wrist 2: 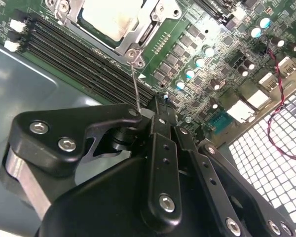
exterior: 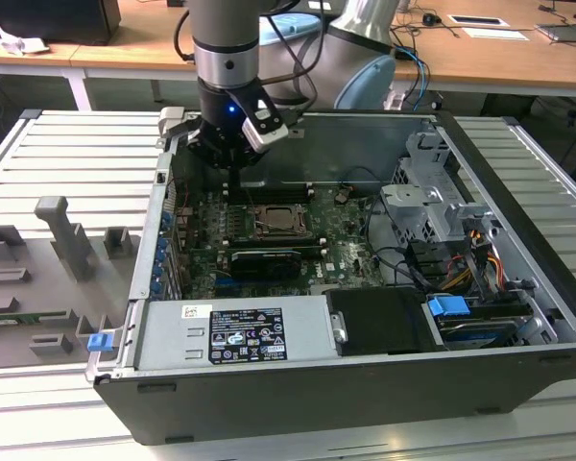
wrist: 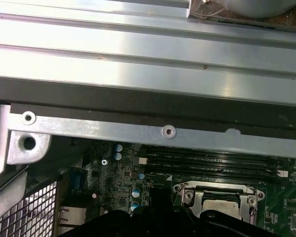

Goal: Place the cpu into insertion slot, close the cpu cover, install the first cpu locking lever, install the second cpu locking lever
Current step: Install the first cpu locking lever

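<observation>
Touching the locking lever is the gripper, plain in the second wrist view

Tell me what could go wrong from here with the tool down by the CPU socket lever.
The thin locking lever meets the tool right at its tip, so it might slip off and spring back, or bend under a skewed push. The tool also sits close above the memory slots and near the small capacitors on the board, so a sideways sweep could knock them.
</observation>
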You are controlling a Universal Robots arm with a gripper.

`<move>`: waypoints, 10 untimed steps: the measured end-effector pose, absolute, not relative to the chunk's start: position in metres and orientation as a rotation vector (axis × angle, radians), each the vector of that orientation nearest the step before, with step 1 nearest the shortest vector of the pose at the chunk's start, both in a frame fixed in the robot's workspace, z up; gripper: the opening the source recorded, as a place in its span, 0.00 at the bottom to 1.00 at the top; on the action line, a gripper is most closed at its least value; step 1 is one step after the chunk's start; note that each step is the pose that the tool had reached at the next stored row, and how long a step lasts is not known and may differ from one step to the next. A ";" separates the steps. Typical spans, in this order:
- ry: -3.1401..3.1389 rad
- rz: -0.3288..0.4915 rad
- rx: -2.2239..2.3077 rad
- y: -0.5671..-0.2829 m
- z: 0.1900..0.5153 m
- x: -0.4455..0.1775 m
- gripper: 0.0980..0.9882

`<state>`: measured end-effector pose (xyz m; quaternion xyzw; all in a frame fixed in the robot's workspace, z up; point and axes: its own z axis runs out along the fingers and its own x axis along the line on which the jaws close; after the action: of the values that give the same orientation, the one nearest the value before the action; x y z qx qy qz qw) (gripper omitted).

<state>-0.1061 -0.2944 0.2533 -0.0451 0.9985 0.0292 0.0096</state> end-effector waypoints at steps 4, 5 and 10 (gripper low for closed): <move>3.118 0.091 -0.140 -0.294 0.253 -0.101 0.01; 3.118 0.091 -0.140 -0.294 0.253 -0.101 0.01; 3.118 0.091 -0.140 -0.294 0.253 -0.097 0.01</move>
<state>-0.0967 -0.2944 0.2533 -0.0450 0.9985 0.0292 0.0096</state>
